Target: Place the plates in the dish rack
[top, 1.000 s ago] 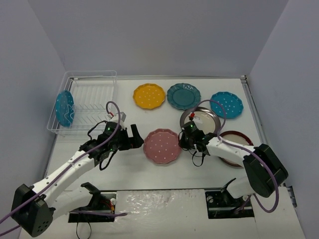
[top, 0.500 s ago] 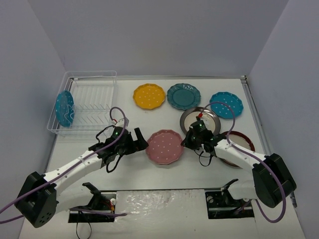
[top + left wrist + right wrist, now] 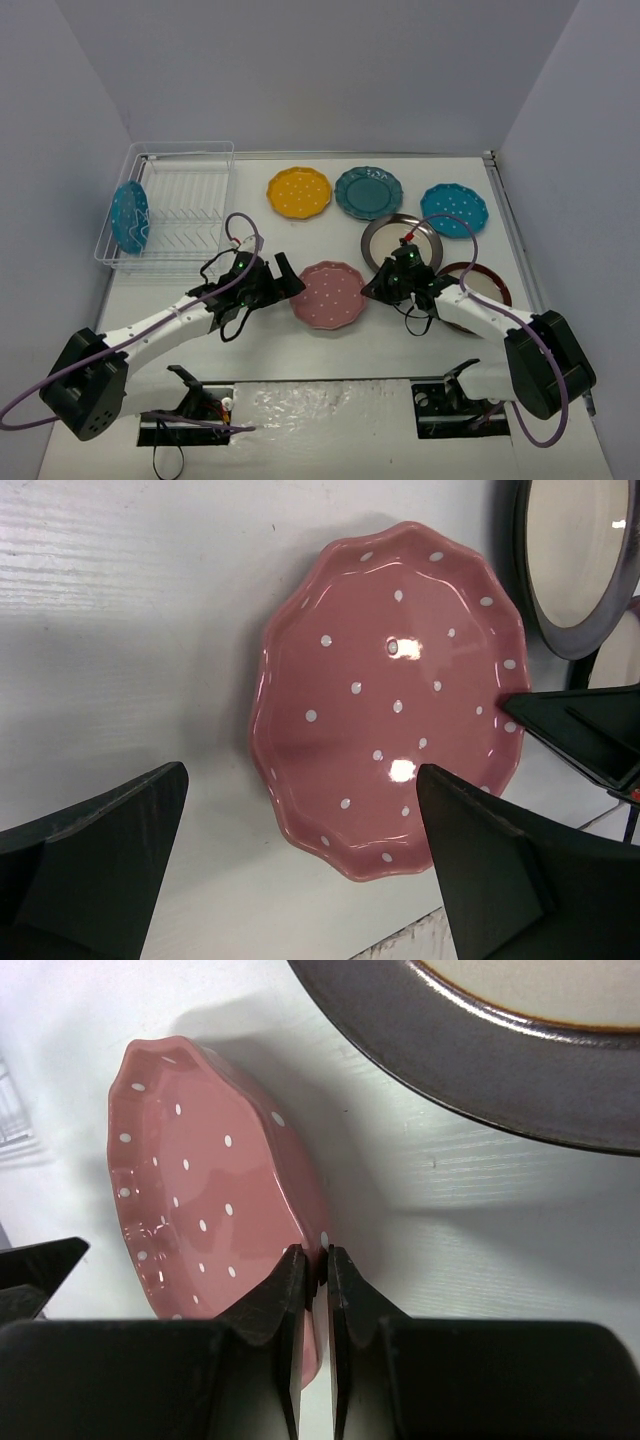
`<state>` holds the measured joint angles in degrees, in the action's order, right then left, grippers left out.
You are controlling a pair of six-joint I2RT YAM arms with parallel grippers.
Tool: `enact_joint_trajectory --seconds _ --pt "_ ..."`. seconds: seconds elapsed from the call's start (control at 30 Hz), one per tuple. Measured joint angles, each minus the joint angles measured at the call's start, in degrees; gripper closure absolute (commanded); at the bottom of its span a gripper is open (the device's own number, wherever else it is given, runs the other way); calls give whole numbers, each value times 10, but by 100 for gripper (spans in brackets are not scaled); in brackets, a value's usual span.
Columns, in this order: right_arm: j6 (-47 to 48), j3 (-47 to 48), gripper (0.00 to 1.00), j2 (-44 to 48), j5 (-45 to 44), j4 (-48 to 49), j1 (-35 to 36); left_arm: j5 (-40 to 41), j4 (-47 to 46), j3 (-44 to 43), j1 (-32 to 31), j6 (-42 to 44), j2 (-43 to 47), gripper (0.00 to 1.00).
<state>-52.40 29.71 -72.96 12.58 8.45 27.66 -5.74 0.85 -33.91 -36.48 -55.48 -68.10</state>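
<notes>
The pink dotted plate [image 3: 328,294] [image 3: 390,695] [image 3: 200,1190] lies at the table's middle front. My right gripper [image 3: 372,288] [image 3: 315,1252] is shut on its right rim, and that side appears tipped up off the table. My left gripper [image 3: 287,281] [image 3: 302,770] is wide open, one finger on each side of the plate's left edge without touching it. The dish rack [image 3: 185,148] stands at the back left with one bright blue plate [image 3: 130,217] upright in it.
Yellow [image 3: 299,192], dark teal [image 3: 368,192] and blue [image 3: 454,210] plates lie in a row at the back. A dark-rimmed plate [image 3: 400,238] [image 3: 500,1050] [image 3: 575,570] lies just behind my right gripper. Another dark-rimmed plate [image 3: 485,285] is partly under the right arm.
My left gripper has moved slightly right, closer to the pink plate's left edge, staying open. The right wrist shifted slightly right, still shut on the rim.
</notes>
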Motion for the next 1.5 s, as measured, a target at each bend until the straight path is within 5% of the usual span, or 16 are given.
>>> enact_joint_trajectory --seconds 0.97,1.5 --pt "-61 -40 100 13 80 112 -22 -45 -85 0 -9 -83 -92 9" --pt "-77 -68 100 14 87 145 -29 -40 -138 32 -10 -126 -90 69"
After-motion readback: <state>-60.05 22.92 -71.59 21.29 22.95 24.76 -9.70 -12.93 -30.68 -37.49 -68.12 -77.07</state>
